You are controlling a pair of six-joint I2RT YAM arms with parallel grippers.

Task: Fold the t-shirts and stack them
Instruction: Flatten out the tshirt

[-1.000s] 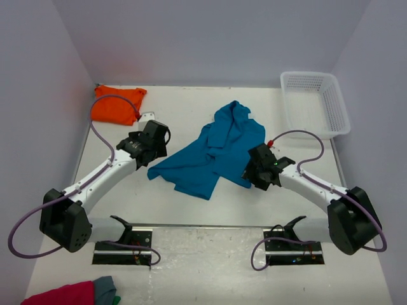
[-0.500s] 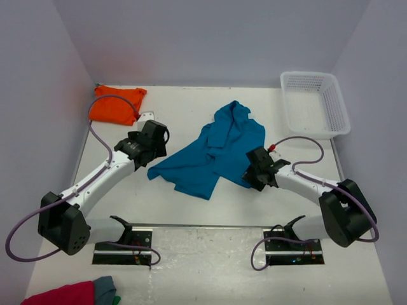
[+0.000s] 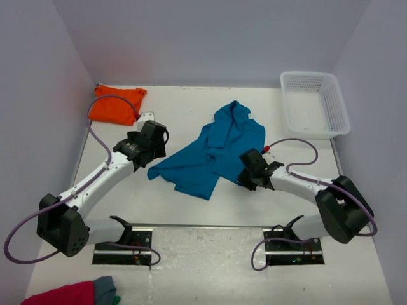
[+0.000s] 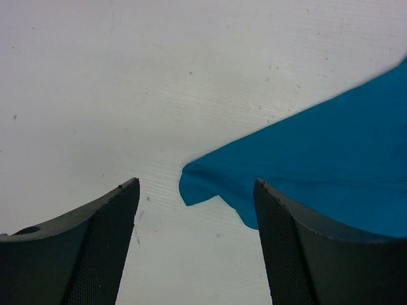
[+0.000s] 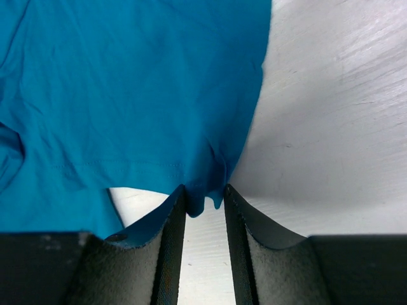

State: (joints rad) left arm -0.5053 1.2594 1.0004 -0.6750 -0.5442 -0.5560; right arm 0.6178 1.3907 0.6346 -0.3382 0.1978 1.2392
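Observation:
The teal-blue t-shirt (image 3: pixel 213 149) lies crumpled and spread out in the middle of the table. An orange t-shirt (image 3: pixel 116 105) sits folded at the far left corner. My left gripper (image 3: pixel 152 162) hovers open just short of the teal shirt's near left corner; in the left wrist view that corner (image 4: pixel 191 184) lies on the table between and just beyond the left gripper (image 4: pixel 196 184). My right gripper (image 3: pixel 243 176) is at the shirt's near right corner. In the right wrist view the right gripper (image 5: pixel 203 189) has its jaws drawn close around the bunched hem of the teal shirt (image 5: pixel 127 95).
A white mesh basket (image 3: pixel 340 121) stands at the far right. A crimson-pink cloth (image 3: pixel 63 293) and a grey cloth (image 3: pixel 105 287) lie off the table's near left edge. Purple walls close in the back and both sides.
My right arm slid left to the teal shirt's near right corner and its jaws narrowed onto the hem. The left arm has barely moved.

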